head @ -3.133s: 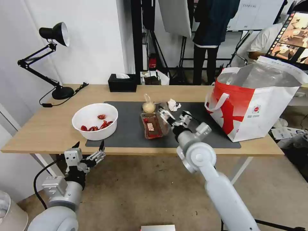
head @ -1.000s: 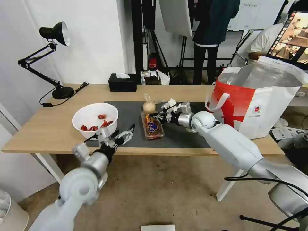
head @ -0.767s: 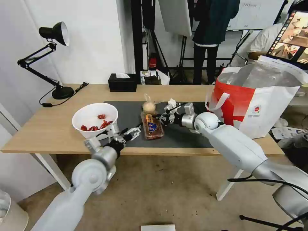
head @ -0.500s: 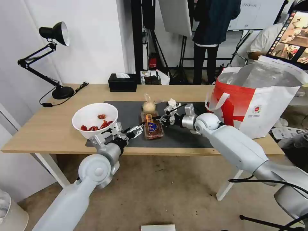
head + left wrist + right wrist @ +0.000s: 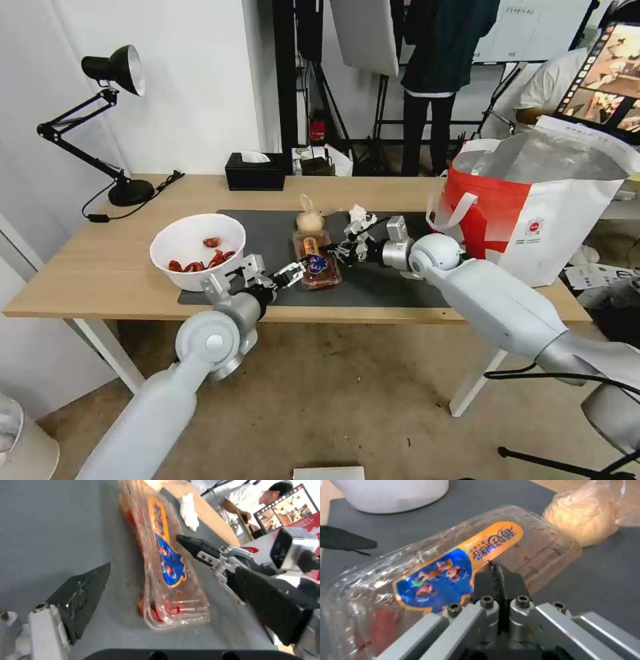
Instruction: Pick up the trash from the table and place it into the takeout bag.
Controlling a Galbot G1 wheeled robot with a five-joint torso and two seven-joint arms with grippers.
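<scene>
We see the clear plastic tray (image 5: pixel 316 261) lying closed on the dark grey mat (image 5: pixel 267 233) of the table (image 5: pixel 100 267), its orange and blue label up. Taking the tray as landmark: the left gripper (image 5: pixel 294 269) sits at its near left corner, fingers (image 5: pixel 81 597) spread wide around that end. The right gripper (image 5: pixel 329 251) rests at the tray's right edge, fingers (image 5: pixel 496 582) pressed together, tips against the lid. The knotted clear bag (image 5: pixel 309 219) touches the tray's far end, the crumpled tissue (image 5: pixel 358 215) lies just beyond it to the right, the white bowl (image 5: pixel 198 249) stands to its left, and the takeout bag (image 5: pixel 533 220) stands well to its right.
</scene>
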